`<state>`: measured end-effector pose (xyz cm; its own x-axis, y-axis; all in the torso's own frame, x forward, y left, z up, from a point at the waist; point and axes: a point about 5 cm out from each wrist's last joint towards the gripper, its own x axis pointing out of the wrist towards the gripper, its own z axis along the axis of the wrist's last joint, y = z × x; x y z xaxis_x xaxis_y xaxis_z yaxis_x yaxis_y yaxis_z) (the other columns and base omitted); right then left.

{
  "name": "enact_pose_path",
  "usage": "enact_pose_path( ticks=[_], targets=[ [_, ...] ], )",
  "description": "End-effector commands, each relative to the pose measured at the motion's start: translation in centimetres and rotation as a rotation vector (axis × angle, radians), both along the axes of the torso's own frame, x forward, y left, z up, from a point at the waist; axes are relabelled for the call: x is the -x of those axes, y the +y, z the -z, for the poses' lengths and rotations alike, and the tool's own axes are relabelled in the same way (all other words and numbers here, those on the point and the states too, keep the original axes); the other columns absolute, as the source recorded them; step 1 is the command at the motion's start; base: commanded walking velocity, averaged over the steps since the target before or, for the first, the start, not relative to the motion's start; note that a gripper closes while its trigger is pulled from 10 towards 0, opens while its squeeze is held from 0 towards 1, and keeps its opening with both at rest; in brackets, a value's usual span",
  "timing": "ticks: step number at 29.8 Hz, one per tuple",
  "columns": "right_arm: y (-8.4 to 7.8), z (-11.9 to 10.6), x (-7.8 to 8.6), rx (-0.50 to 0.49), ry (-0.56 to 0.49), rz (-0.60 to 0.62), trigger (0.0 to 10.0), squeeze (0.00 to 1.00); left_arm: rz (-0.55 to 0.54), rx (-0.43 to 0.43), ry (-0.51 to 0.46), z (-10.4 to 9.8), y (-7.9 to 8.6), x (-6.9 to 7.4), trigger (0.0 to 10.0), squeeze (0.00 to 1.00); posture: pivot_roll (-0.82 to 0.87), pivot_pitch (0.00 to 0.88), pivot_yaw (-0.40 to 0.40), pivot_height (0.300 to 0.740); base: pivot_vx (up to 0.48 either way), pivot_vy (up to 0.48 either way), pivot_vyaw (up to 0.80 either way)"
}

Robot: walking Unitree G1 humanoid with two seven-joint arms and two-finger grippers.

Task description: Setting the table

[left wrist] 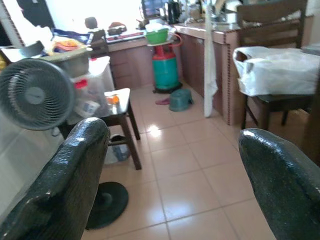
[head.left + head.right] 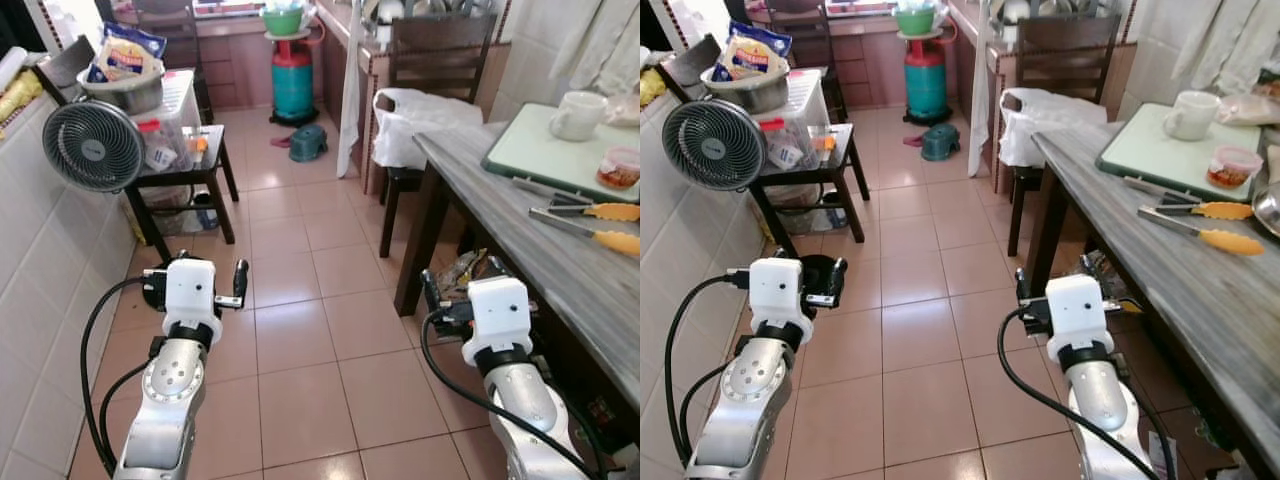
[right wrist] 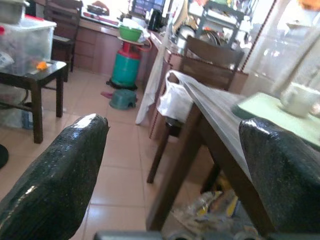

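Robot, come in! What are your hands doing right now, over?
Left gripper open, empty, over floor tiles. Right gripper open, empty, beside the table. Tongs and mug on the table, untouched. Chair ahead.

The grey wood-grain tabletop (image 2: 560,250) runs off the right edge. A shiny metal bowl (image 2: 1269,208) is cut there too, showing only its rim. The contents of the small clear plastic tub with red inside (image 2: 619,167) are too small to tell. Clutter under the table (image 3: 210,207) is blurred.
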<state>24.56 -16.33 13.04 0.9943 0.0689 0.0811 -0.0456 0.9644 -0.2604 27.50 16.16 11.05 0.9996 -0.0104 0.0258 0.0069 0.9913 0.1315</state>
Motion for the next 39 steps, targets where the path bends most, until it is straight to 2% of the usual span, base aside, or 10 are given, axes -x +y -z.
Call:
enact_pose_path(
  ticks=[1, 13, 14, 22, 24, 29, 31, 35, 39],
  targets=[
    [0.8, -0.2, -0.4, -0.022, -0.013, -0.034, 10.0, 0.00, -0.037, -0.019, 0.014, 0.4, 1.2, 0.1, 10.0, 0.00, -0.02, 0.000, 0.002, 0.740, 0.000, 0.480, 0.00],
    [0.3, 0.8, -0.6, -0.024, 0.027, -0.038, 10.0, 0.00, -0.051, -0.032, 0.048, 1.7, 1.4, 0.4, 10.0, 0.00, -0.02, 0.000, -0.012, 0.740, 0.000, 0.480, 0.00],
    [0.1, 1.2, -0.7, -0.027, 0.040, -0.031, 10.0, 0.00, -0.055, -0.031, 0.080, 2.4, 1.4, 0.3, 10.0, 0.00, -0.02, 0.000, -0.016, 0.740, 0.000, 0.480, 0.00],
    [-0.4, 3.1, -0.4, -0.038, 0.104, -0.016, 10.0, 0.00, -0.024, -0.037, 0.143, 4.0, 1.0, 0.3, 10.0, 0.00, -0.02, 0.000, -0.022, 0.740, 0.000, 0.400, 0.00],
    [-0.6, 4.1, -0.3, -0.048, 0.141, -0.011, 10.0, 0.00, -0.026, -0.030, 0.181, 5.0, 1.0, 0.4, 10.0, 0.00, -0.02, 0.000, -0.018, 0.740, 0.000, 0.000, 0.00],
    [-1.0, 5.9, -0.8, -0.075, 0.229, -0.012, 10.0, 0.00, 0.011, -0.082, 0.301, 7.6, 0.8, 0.6, 10.0, 0.00, -0.03, 0.000, -0.012, 0.740, 0.000, 0.000, 0.00],
    [-1.0, 6.0, -0.9, -0.074, 0.233, -0.013, 10.0, 0.00, 0.021, -0.083, 0.314, 7.9, 0.7, 0.6, 10.0, 0.00, -0.03, 0.000, -0.011, 0.740, 0.000, 0.000, 0.00],
    [-0.8, 7.7, -1.2, -0.105, 0.306, -0.022, 10.0, 0.00, 0.045, -0.051, 0.421, 10.2, 0.7, 0.7, 10.0, 0.00, -0.04, 0.000, 0.003, 0.740, 0.000, 0.000, 0.00],
    [-0.6, 8.8, -1.2, -0.113, 0.353, -0.044, 10.0, 0.00, 0.064, -0.078, 0.450, 10.9, 0.6, 0.8, 10.0, 0.00, -0.05, 0.000, 0.015, 0.740, 0.000, 0.000, 0.00]
  ],
)
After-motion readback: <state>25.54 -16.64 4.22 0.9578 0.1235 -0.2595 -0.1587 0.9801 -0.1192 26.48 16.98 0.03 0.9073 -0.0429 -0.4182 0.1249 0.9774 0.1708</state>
